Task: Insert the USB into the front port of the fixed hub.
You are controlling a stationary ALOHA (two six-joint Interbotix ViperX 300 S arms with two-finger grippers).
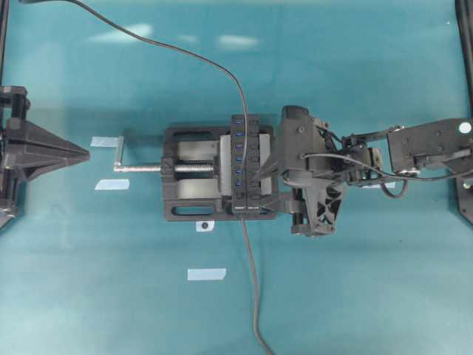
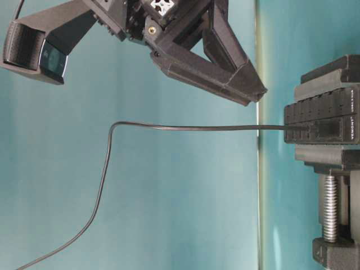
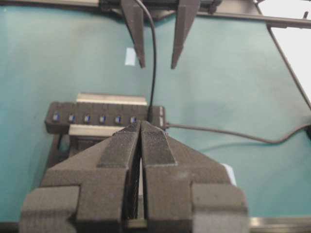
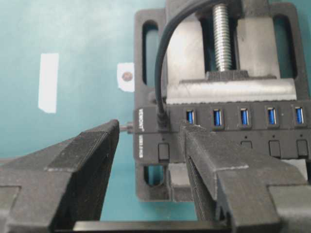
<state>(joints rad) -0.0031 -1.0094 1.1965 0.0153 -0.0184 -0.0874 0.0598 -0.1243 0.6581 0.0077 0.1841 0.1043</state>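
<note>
Surface: teal table [image 1: 355, 296] with bits of pale tape; a black vise [image 1: 185, 177] sits mid-table with its screw handle toward the left arm.
Hub: the hub [image 1: 247, 164] is clamped along the vise's right edge, its long axis running up-down in the overhead view, blue slots facing up, lettered end toward the bottom of that view.
USB: the USB [image 4: 163, 120] stands in the slot nearest the lettered end, apparently seated; its cable [image 4: 158, 68] rises from the plug and arcs back over the vise. Plug axis is vertical, tip down into the hub.
Right gripper: the right gripper [image 4: 148, 145] is open, holding nothing, fingers on either side of the plug end of the hub, low over it.
Left gripper: the left gripper [image 3: 140, 127] is closed and empty, parked well away at the table's left, pointing at the vise.
Risk: on withdrawal a right finger could snag the cable loop and lever the plug out or tilt it.
Risk: depth of seating can't be judged; a half-seated plug would spring loose under cable tension.
</note>
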